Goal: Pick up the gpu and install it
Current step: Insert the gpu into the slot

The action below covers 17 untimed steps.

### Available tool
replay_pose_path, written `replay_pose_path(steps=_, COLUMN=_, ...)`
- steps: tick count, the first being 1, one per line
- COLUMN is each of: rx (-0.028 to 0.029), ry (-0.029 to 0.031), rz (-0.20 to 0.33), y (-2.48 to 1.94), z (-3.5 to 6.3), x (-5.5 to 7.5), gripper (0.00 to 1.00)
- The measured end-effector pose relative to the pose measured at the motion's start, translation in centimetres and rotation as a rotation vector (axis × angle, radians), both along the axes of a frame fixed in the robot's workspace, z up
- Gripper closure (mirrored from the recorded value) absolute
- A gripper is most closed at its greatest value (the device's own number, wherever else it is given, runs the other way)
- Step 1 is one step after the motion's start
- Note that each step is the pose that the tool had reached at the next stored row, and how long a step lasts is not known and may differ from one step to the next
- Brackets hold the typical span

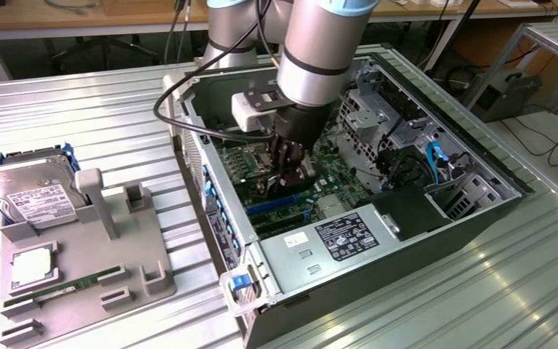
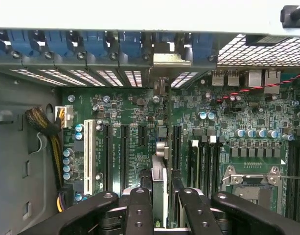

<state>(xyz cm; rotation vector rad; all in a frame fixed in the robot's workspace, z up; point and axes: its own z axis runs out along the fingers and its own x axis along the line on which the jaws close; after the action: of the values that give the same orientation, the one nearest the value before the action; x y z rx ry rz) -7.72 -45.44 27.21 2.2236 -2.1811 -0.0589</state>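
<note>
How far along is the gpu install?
Done: pickup; the gpu is clamped edge-on in the gripper. In hand: the card hangs inside the case over the motherboard slots, its silver bracket at the rear openings. Left: seating it; whether it has entered a slot cannot be told.

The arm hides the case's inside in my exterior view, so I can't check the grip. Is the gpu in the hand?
Observer: Yes. The wrist view shows the gpu edge-on, clamped between the hand's fingers, above the motherboard.
Operator: Where is its bracket?
Observer: The bracket is at the case's rear wall, among the row of blue clips.
</note>
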Motion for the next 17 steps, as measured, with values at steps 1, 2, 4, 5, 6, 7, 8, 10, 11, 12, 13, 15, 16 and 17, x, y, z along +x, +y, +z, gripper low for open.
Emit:
replay_pose_path(steps=1, rx=0.0001, ry=-0.0001, rz=0.0, y=0.0, z=-0.08, x=-0.03, gripper=0.74)
replay_pose_path(steps=2, rx=0.0001, ry=-0.0001, rz=0.0, y=0.0, z=-0.13, x=-0.05, gripper=0.74)
replay_pose_path(steps=4, rx=0.0, ry=-0.0001, rz=0.0, y=0.0, z=-0.27, x=-0.1, gripper=0.74)
replay_pose_path(steps=5, rx=0.0, ry=-0.0001, rz=0.0, y=0.0, z=-0.42, x=-0.12, gripper=0.74)
replay_pose_path(steps=6, rx=0.0, ry=-0.0001, rz=0.0, y=0.0, z=-0.54, x=-0.13, gripper=0.74)
replay_pose_path(steps=7, rx=0.0, ry=-0.0001, rz=0.0, y=0.0, z=-0.61, x=-0.13, gripper=0.74)
replay_pose_path(steps=8, rx=0.0, ry=-0.0001, rz=0.0, y=0.0, z=-0.67, x=-0.13, gripper=0.74)
replay_pose_path(steps=10, rx=-0.0003, ry=0.0, rz=0.0, y=-0.02, z=-0.79, x=-0.14, gripper=0.74)
replay_pose_path(steps=11, rx=-0.0004, ry=0.0, rz=0.0, y=-0.03, z=-0.8, x=-0.14, gripper=0.74)
replay_pose_path(steps=12, rx=-0.0002, ry=-0.0001, rz=0.0, y=-0.05, z=-0.81, x=-0.13, gripper=0.74)
replay_pose_path(steps=13, rx=-0.0003, ry=-0.0001, rz=0.0, y=-0.06, z=-0.81, x=-0.13, gripper=0.74)
replay_pose_path(steps=15, rx=-0.0002, ry=-0.0001, rz=0.0, y=-0.06, z=-0.81, x=-0.13, gripper=0.74)
replay_pose_path(steps=16, rx=-0.0002, ry=-0.0001, rz=0.0, y=-0.08, z=-0.81, x=-0.13, gripper=0.74)
replay_pose_path(steps=17, rx=-0.0002, ry=-0.0001, rz=0.0, y=-0.09, z=-0.81, x=-0.13, gripper=0.74)
